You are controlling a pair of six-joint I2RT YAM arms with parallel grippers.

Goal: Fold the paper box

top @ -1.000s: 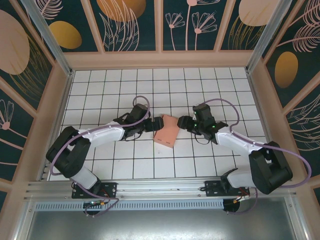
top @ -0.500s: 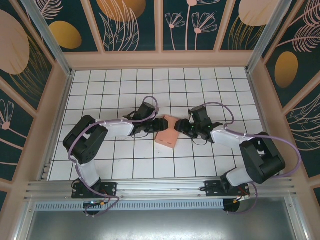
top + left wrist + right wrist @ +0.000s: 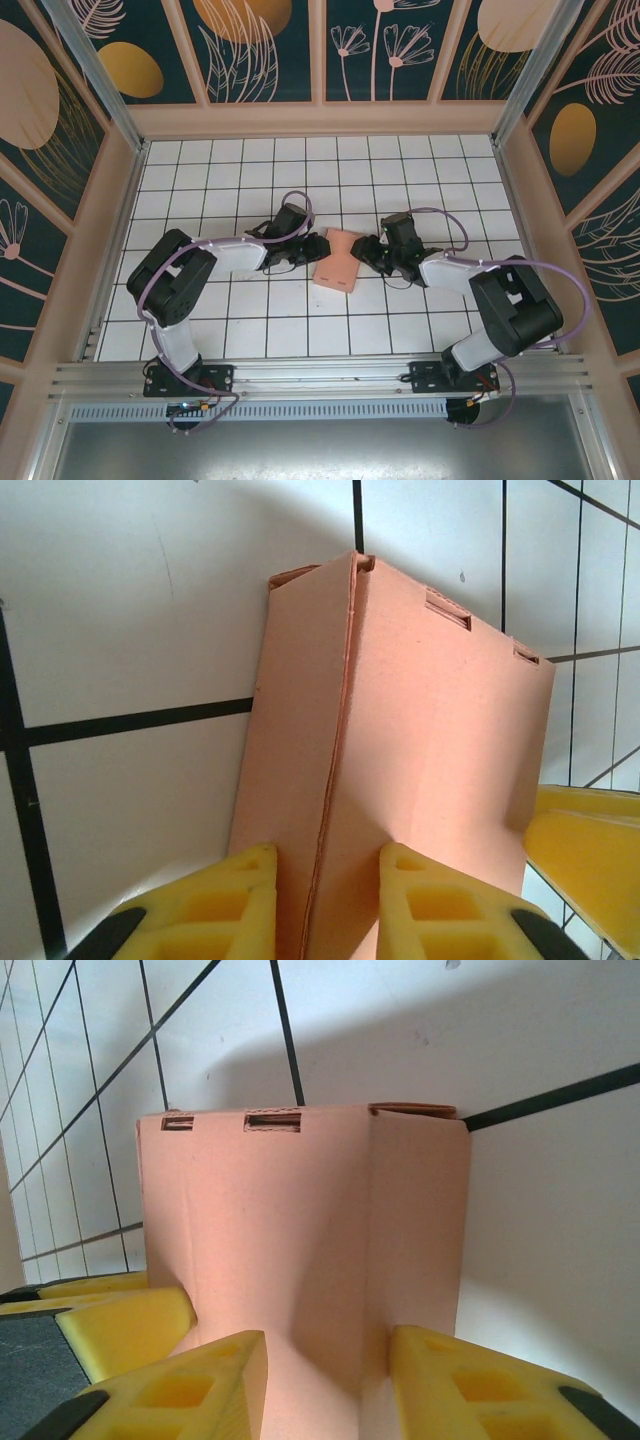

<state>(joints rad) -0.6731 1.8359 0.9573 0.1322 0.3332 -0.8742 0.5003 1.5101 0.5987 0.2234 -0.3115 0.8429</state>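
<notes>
The paper box [image 3: 338,262] is a salmon-pink folded box lying on the white tiled floor between my two grippers. My left gripper [image 3: 318,247] meets its left end and my right gripper [image 3: 363,250] its right end. In the left wrist view the box [image 3: 410,720] runs away from the camera, and the left gripper [image 3: 325,868] straddles one long edge, both yellow fingertips [image 3: 250,865] pressed on the faces either side. In the right wrist view the right gripper [image 3: 325,1348] pinches the opposite long edge of the box [image 3: 290,1220] the same way. Two tab slots [image 3: 272,1119] show at the box's far end.
Wooden walls [image 3: 320,118] ring the tiled floor [image 3: 240,170]. The right gripper's yellow finger [image 3: 585,850] shows beside the box in the left wrist view, and the left gripper's finger [image 3: 125,1320] in the right wrist view. Open tiles lie behind and in front of the box.
Both arms moved in against the box's ends and both pairs of jaws narrowed onto its edges. The box shifted slightly toward the back.
</notes>
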